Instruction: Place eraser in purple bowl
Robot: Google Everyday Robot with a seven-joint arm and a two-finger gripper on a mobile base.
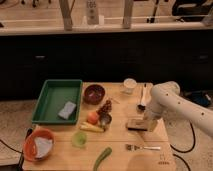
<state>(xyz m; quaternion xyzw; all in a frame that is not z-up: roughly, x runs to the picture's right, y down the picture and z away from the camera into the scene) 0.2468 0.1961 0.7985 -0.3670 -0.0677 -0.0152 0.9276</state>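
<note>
One white arm [186, 108] extended in from the right, rounded elbow joint [165, 95] above the gripper [148, 123] — wrist turned downward, gripper low, at the arm's leftmost end.

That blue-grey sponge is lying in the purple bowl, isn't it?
Not right. The camera view shows the sponge lying in the green tray, left of the purple bowl. The gripper is over at the eraser, on the right of the table.

An office-like test space, perhaps a robotics lab, is suggested. A small wooden table [120, 152] is set on speckled flooring [12, 117] before a long dark partition [100, 55]. Chair bases [187, 7] are glimpsed beyond and cables [192, 137] are trailed across the floor. The gripper [146, 125] is seen low over the table's right side.
</note>
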